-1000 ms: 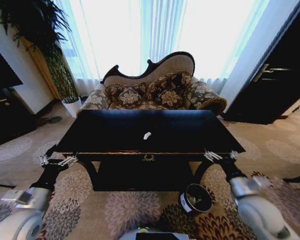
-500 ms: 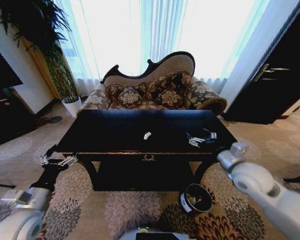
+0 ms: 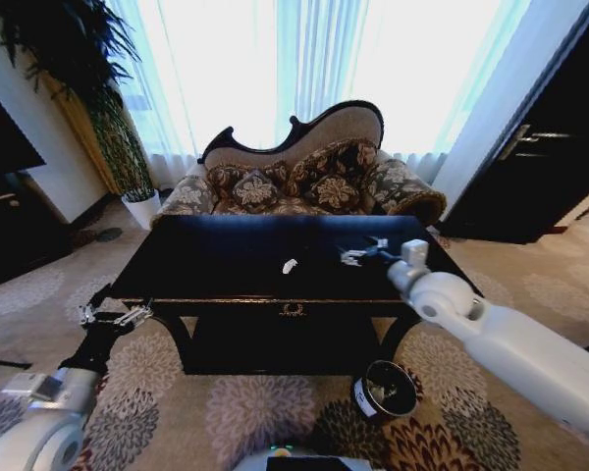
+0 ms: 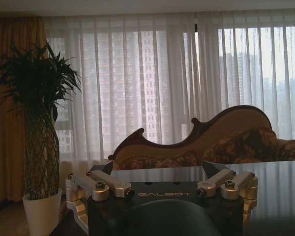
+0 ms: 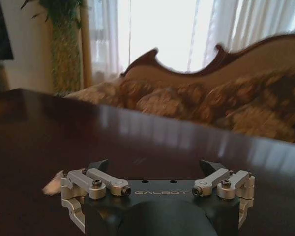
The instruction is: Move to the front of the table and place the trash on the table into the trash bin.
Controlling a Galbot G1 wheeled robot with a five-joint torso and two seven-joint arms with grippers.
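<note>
Over the tabletop (image 3: pixel 226 260), the right gripper (image 3: pixel 358 254) hung wide open and empty, and should drop slowly around the trash (image 3: pixel 289 266).

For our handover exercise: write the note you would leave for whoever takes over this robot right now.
Right gripper: open, empty, over the table, right of the white paper wad.
Left gripper: open, empty, low by the table's front left corner.
Trash bin: on the carpet, front right of the table.
Done: robot is at the table front.
Left: grasp the wad and drop it in the bin.
</note>
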